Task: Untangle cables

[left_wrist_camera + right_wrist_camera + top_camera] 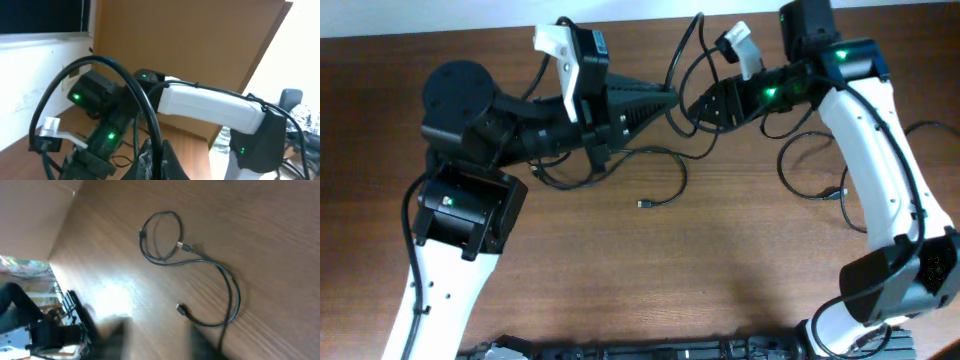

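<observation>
A cable is pinched in the closed left gripper. The right gripper is partly open.

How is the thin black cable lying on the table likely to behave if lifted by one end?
Probably floppy: the cable lies in a loose loop and soft bends on the table, so it should drape and trail. Likely light, being so thin. Its free plug may swing and snag on the loop.
</observation>
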Action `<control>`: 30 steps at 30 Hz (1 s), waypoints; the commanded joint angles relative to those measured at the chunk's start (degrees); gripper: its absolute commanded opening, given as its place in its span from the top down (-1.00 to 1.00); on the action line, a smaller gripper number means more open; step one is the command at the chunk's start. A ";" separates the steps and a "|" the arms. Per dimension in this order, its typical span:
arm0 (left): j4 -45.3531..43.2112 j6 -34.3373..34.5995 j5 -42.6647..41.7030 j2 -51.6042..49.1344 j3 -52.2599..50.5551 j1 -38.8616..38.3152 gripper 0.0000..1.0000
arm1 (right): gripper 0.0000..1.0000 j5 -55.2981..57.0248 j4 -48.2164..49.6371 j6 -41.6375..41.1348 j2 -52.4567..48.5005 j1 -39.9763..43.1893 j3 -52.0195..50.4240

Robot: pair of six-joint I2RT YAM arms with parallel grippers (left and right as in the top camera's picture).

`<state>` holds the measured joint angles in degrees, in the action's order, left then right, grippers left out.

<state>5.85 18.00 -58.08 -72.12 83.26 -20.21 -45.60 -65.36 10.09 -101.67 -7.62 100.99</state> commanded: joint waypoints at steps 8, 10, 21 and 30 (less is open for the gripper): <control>36.85 -11.67 46.18 -10.86 0.35 3.02 -0.14 | 0.92 42.80 -10.82 -13.66 2.97 19.67 30.60; 38.01 -11.65 48.52 -15.93 0.35 3.15 -0.16 | 0.92 42.86 -15.23 -13.66 2.67 26.05 32.28; 51.87 6.21 55.10 -29.22 0.20 13.86 -0.63 | -0.57 23.58 -23.96 10.78 -1.88 -0.33 21.03; 66.69 5.49 58.58 -26.25 0.22 31.63 -0.88 | -0.51 31.95 -8.81 8.94 -25.00 -24.81 21.03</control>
<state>72.64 23.62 -1.32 -99.92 83.46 11.03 -17.72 -76.51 19.46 -123.11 -28.99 122.21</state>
